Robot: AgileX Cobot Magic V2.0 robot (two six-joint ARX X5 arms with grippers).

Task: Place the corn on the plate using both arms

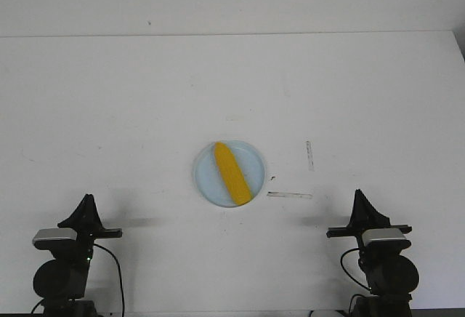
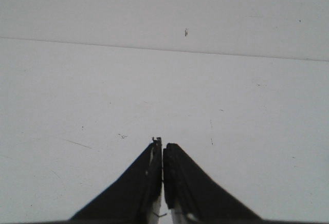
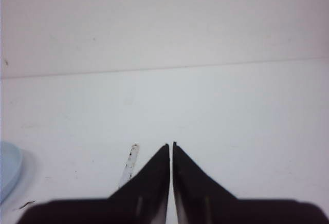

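Corn (image 1: 232,173) lies slanted on the blue plate (image 1: 205,182) in the middle of the table. Left gripper (image 1: 87,202) and right gripper (image 1: 359,199) sit near, well apart from it, fingers pressed together, holding nothing. A bump to the plate might roll the smooth corn off.

Plate (image 3: 9,168) cut by the right wrist view's edge, only a sliver of rim shows; corn on it out of that view. Left arm (image 1: 64,266) and right arm (image 1: 383,259) bases cut off at the front view's bottom edge. Pale strips near the plate (image 1: 289,195), (image 1: 309,155): tape or scuffs, can't tell. Dark fleck (image 1: 272,178) just beside the plate: too small to tell.
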